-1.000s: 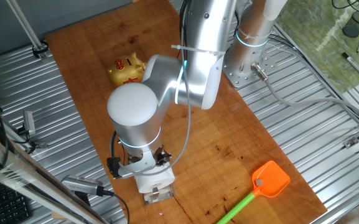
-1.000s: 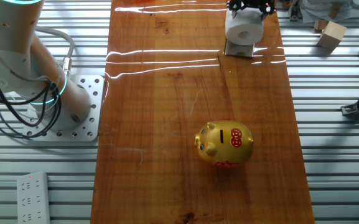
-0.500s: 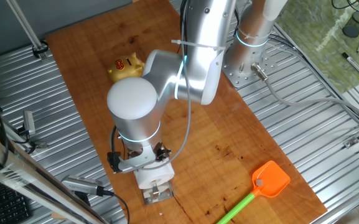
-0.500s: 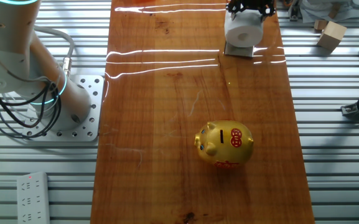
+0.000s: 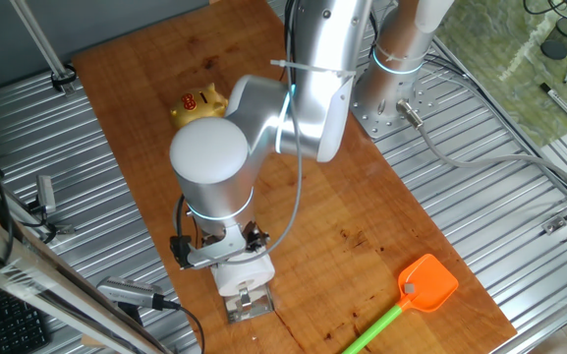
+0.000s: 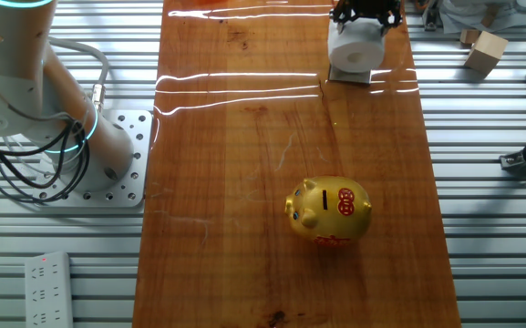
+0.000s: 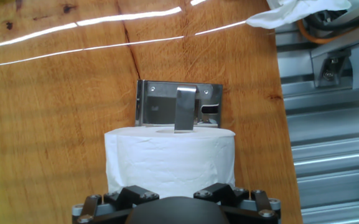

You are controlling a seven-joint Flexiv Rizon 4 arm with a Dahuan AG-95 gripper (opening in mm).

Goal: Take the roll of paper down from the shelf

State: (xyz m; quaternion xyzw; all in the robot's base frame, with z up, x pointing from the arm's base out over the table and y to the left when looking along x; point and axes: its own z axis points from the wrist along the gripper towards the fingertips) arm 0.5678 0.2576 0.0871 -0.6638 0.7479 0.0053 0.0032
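The white roll of paper (image 7: 170,158) fills the lower middle of the hand view, and its top edge overlaps the upright bar of the silvery shelf (image 7: 157,102), which lies flat on the wooden table. My gripper (image 7: 174,191) is shut on the roll, with black fingers at its near side. In the one fixed view the roll (image 5: 239,277) hangs under my wrist, just above the shelf (image 5: 252,309) near the table's front edge. In the other fixed view the roll (image 6: 352,50) sits under the gripper (image 6: 365,11), over the shelf (image 6: 349,75).
A golden piggy bank (image 6: 328,211) stands mid-table and also shows in the one fixed view (image 5: 197,106). An orange toy shovel (image 5: 425,285) lies at the table's corner. The table edge and metal slats (image 7: 328,143) are just right of the shelf. A white cloth (image 7: 297,11) lies beyond it.
My gripper has moved a little with the roll in it, so the roll now stands slightly clear of the shelf's plate. The shelf and piggy bank have not moved.
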